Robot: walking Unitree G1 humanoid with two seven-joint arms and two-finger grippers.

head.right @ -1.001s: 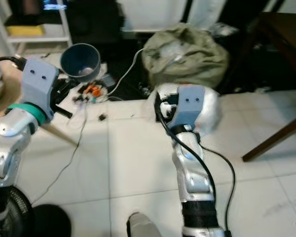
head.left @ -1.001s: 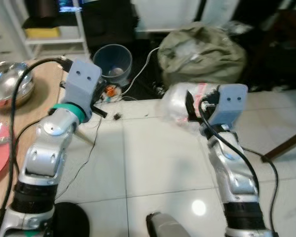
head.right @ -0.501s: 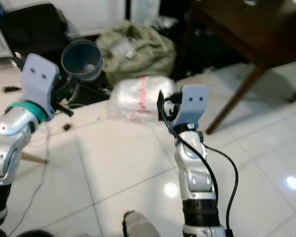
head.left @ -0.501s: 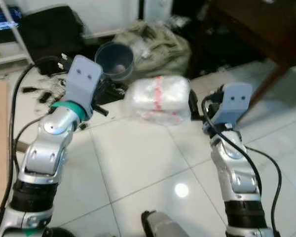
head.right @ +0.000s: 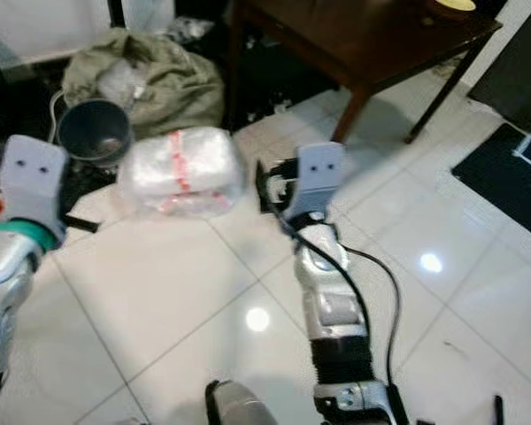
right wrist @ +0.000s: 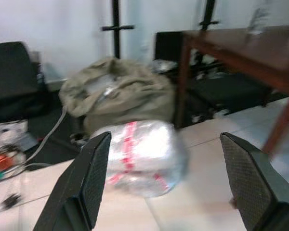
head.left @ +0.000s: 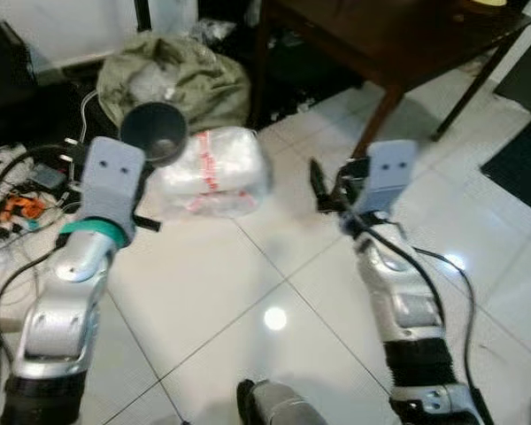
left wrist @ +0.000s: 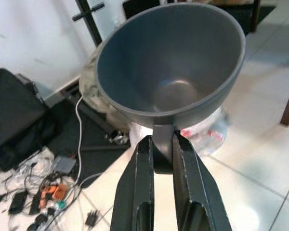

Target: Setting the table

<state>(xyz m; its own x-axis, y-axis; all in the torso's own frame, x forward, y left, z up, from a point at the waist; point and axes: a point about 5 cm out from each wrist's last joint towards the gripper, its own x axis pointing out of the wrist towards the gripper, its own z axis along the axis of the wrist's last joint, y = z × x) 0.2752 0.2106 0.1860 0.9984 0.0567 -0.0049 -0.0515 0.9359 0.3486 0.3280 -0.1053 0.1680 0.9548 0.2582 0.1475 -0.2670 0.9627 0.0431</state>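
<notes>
A dark grey bowl [left wrist: 171,62] is held by its short handle in my left gripper [left wrist: 162,144], whose two black fingers [left wrist: 135,192] are shut on it. In the left eye view the bowl [head.left: 153,131] rides above the left wrist, over the white tiled floor. My right gripper [right wrist: 164,139] is raised in front of me and open, with nothing between its wide-spread fingers [right wrist: 86,178]. A dark wooden table [head.left: 389,35] stands ahead to the right, with a small yellowish dish [head.right: 451,4] on its far corner.
A clear plastic-wrapped bundle with red tape [head.left: 211,170] lies on the floor just ahead. Behind it sits a lumpy olive bag [head.left: 173,75]. Cables and small clutter [head.left: 18,186] cover the floor at the left. A black mat [head.left: 518,164] lies at the right.
The whole picture has swung to the right: the wooden counter with the steel bowl has left the view and the dark table has come in. The left gripper keeps hold of the bowl.
</notes>
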